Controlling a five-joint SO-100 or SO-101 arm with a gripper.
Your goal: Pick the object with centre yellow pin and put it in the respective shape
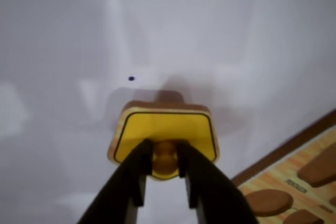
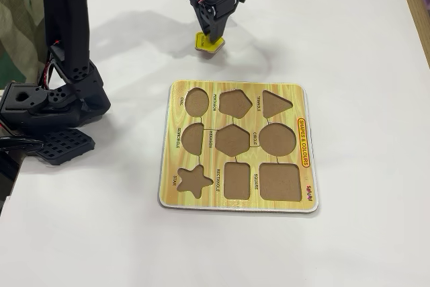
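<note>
Shape board (image 2: 236,93), fixed view: small labels beside cutouts read OVAL, PENTAGON, TRIANGLE, SEMICIRCLE, HEXAGON, CIRCLE, STAR, RECTANGLE, SQUARE. Right edge carries "SHAPES & COLOURS"; the corner logo is too small to read. Wrist view: board lettering blurred, unreadable.

Black arm reaching out, wrist bent straight down. Claw (image 1: 165,169) (image 2: 207,37) low at desk level, both fingers (image 1: 131,182) pinched tight round yellow knob, gripping firm.
</note>
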